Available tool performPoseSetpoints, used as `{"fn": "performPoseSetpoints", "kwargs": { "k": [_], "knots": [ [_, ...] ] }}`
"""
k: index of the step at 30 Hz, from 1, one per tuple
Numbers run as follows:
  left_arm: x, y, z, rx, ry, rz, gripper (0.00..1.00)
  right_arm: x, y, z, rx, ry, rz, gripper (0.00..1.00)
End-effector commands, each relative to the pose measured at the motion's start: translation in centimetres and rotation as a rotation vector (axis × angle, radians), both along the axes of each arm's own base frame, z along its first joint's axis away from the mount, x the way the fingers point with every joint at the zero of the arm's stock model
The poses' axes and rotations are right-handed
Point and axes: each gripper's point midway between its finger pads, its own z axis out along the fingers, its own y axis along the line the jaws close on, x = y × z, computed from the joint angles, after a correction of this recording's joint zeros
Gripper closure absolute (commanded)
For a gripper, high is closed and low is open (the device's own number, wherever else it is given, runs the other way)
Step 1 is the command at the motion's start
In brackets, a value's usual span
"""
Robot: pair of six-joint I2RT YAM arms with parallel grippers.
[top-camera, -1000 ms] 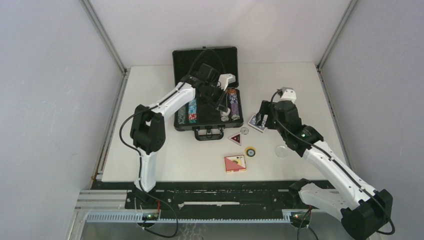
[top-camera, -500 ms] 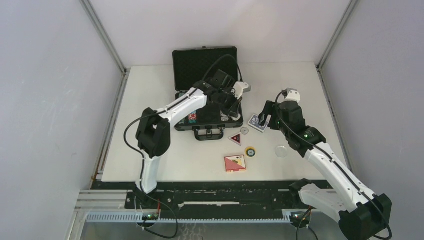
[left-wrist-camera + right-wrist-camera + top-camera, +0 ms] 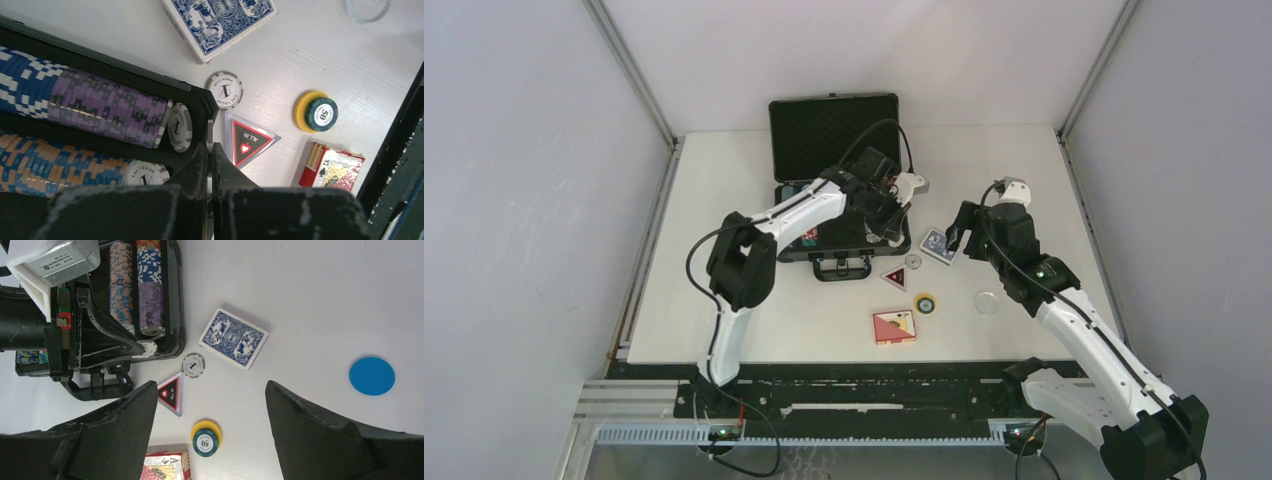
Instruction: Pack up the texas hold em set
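I'm holding the right jaws spread near the blue-backed card deck [image 3: 233, 338] lying on the white worktop [image 3: 724, 180] beside the open black hard briefcase [image 3: 834, 125]. My left jaws are pressing together over the briefcase's corner. I'm lining up to straddle the deck squarely.
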Motion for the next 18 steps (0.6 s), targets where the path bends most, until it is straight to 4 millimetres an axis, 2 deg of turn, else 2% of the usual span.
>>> {"fn": "performPoseSetpoints", "kwargs": {
  "k": [1, 8, 18],
  "knots": [
    [2.6, -0.9, 2.4, -0.027, -0.12, -0.007, 1.0, 0.5, -0.1, 1.1, 0.011, -0.048, -0.001, 0.13],
    [3.3, -0.8, 1.8, -0.001, -0.134, 0.003, 1.0, 0.6, -0.4, 0.8, 0.002, -0.041, -0.006, 0.13],
    [3.2, -0.4, 0.5, 0.032, -0.12, 0.004, 1.0, 0.8, -0.3, 0.4, 0.004, -0.03, 0.0, 0.13]
  ]
}}
